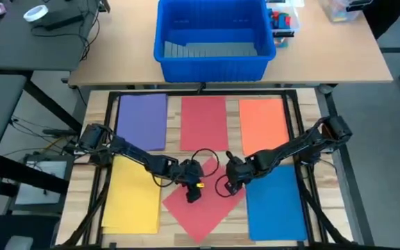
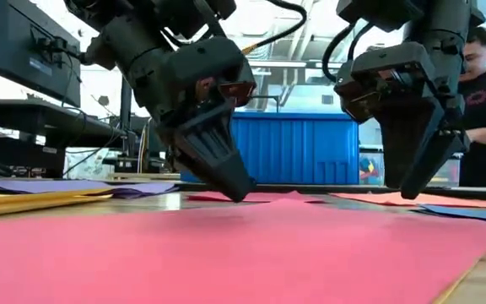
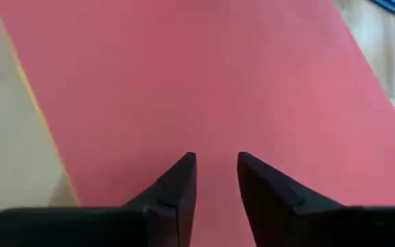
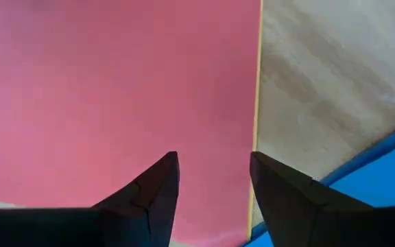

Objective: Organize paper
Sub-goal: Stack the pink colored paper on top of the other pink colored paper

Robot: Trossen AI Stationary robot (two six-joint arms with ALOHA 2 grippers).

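A red sheet of paper [image 1: 201, 207] lies askew near the table's front middle, with a thin yellow edge [image 4: 258, 103] showing along its border. Around it lie flat a purple sheet [image 1: 143, 121], a second red sheet [image 1: 203, 123], an orange sheet [image 1: 264, 123], a yellow sheet [image 1: 132, 198] and a blue sheet [image 1: 275, 203]. My left gripper [image 3: 216, 158] points down at the askew sheet's far part, its fingers a small gap apart. My right gripper [image 4: 212, 156] stands open, low over that sheet's right edge. My left gripper comes at the askew red sheet's far part [image 3: 214, 137] from above, slanting, with its fingertips [image 2: 241, 192] down at the level of the sheet. I cannot tell whether they touch it. My right gripper's fingertips [image 2: 412, 191] are equally low at the sheet's right edge [image 4: 249, 137]. Whether they touch it cannot be told.
A big blue bin [image 1: 214, 35] stands on the far table, with a clear bag of colourful things [image 1: 283, 21] beside it. A person [image 2: 483, 93] stands beyond the table at the right. Bare wood [image 4: 321, 89] shows between the red and blue sheets.
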